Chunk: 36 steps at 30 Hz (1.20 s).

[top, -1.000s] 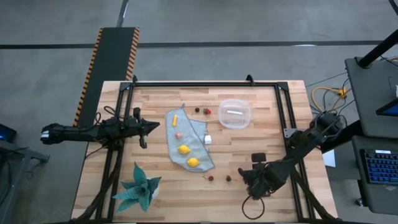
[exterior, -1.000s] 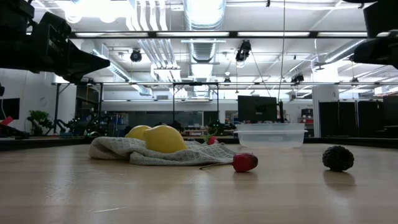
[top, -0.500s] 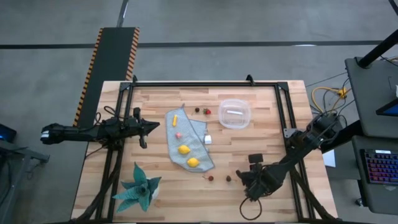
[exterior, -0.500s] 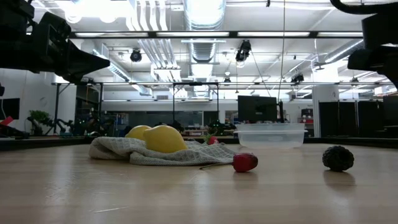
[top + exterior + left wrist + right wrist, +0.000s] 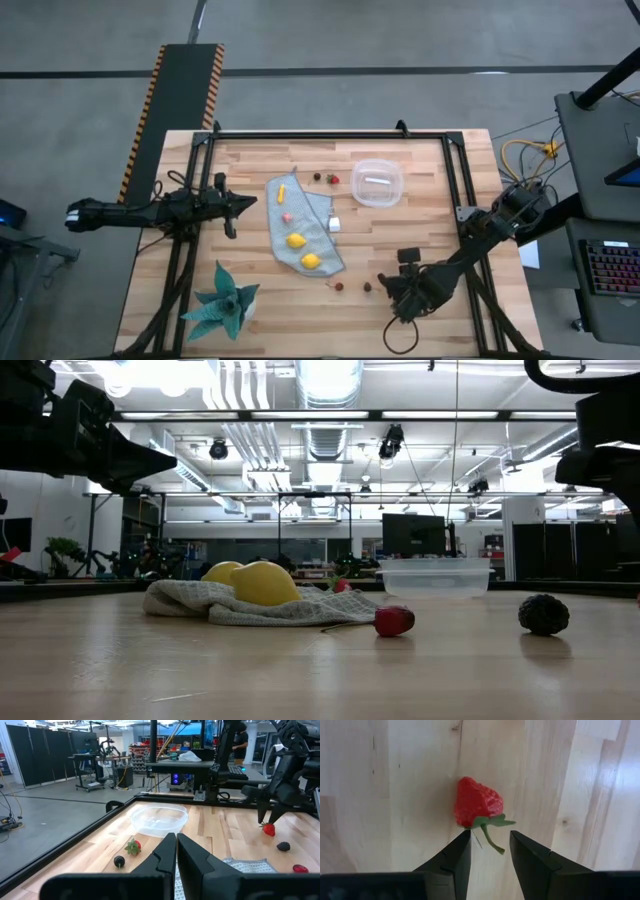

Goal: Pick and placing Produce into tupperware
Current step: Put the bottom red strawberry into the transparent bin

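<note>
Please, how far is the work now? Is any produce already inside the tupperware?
Nothing looks done: no produce shows in the tupperware. In hand: the right pincer hangs open over a strawberry on the table, not gripping it. To do: that strawberry, the two lemons on the cloth, and the other small pieces. The left pincer waits shut at the table's left side.

A small red strawberry [image 5: 476, 802] lies on the pale wooden table [image 5: 385, 795], its green leafy cap and thin stem turned toward the right gripper [image 5: 489, 850]. The gripper hangs right over the table with its two dark fingers [image 5: 454, 857] standing apart, the stem reaching into the gap between them. The fruit sits just ahead of the fingertips and is not touched by either one, on boards whose grain and seams run along the way the gripper points.
</note>
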Tool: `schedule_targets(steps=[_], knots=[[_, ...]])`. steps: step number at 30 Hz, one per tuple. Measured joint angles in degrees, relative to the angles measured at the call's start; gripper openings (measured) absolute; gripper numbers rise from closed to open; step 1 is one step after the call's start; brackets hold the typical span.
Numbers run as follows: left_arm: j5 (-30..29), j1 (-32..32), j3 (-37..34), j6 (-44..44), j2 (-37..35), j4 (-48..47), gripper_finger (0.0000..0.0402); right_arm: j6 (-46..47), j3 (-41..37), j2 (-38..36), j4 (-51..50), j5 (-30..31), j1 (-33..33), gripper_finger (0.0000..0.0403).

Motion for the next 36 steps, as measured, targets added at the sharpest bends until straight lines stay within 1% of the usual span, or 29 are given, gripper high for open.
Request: schedule_targets(steps=[19,24,36], knots=[[0.0,0.0,0.0,0.02,0.55,-0.01,0.0,0.67,-0.82,0.0,0.17,-0.38,0.0,0.0122],[-0.02,0.0,0.0,0.02,0.55,0.01,0.0,0.68,-0.82,0.0,0.42,-0.56,0.0,0.01],[0.0,0.0,0.0,0.02,0.57,0.0,0.0,0.7,-0.82,0.0,0.78,-0.62,0.0,0.0027]])
